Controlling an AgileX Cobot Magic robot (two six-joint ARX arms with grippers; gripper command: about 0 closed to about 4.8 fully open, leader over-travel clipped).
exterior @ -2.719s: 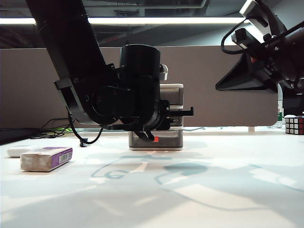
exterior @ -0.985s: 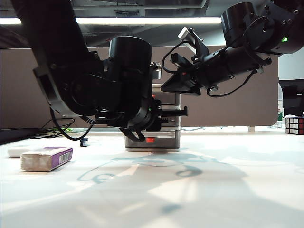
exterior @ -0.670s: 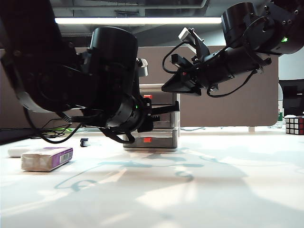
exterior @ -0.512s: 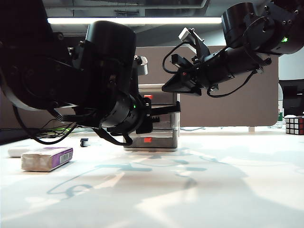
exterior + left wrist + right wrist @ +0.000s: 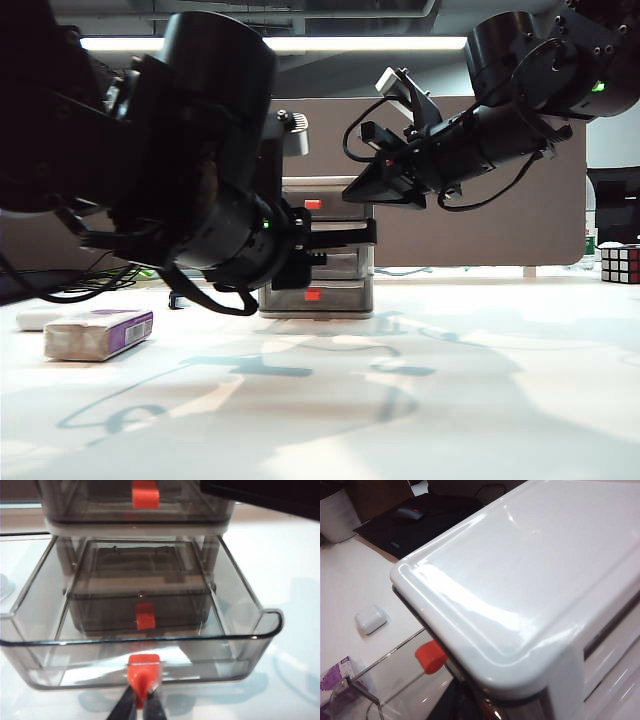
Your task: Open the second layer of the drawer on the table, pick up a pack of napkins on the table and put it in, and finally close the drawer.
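The drawer cabinet point(image 5: 340, 290) stands mid-table, and its white top point(image 5: 520, 570) fills the right wrist view. The second layer point(image 5: 240, 625) is pulled well out and looks empty. My left gripper point(image 5: 143, 706) is shut on that layer's red tab point(image 5: 144, 666); in the exterior view the left gripper point(image 5: 318, 240) hides the tab. My right gripper point(image 5: 385, 188) rests at the cabinet's top front edge, and its jaws are shut on nothing. The pack of napkins point(image 5: 98, 333), beige with a purple side, lies on the table point(image 5: 450, 400) at the left, apart from both grippers.
A small white rounded case point(image 5: 35, 318) lies behind the napkins, also the white case point(image 5: 370, 619). A Rubik's cube point(image 5: 620, 262) sits at the far right. The top tier's tab point(image 5: 145, 493) and the bottom tier's tab point(image 5: 145, 619) show both those tiers pushed in. A grey partition stands behind the table.
My left arm has drawn back toward the camera and to the left, sliding the second layer out by its tab. The right arm has moved across to the cabinet top.
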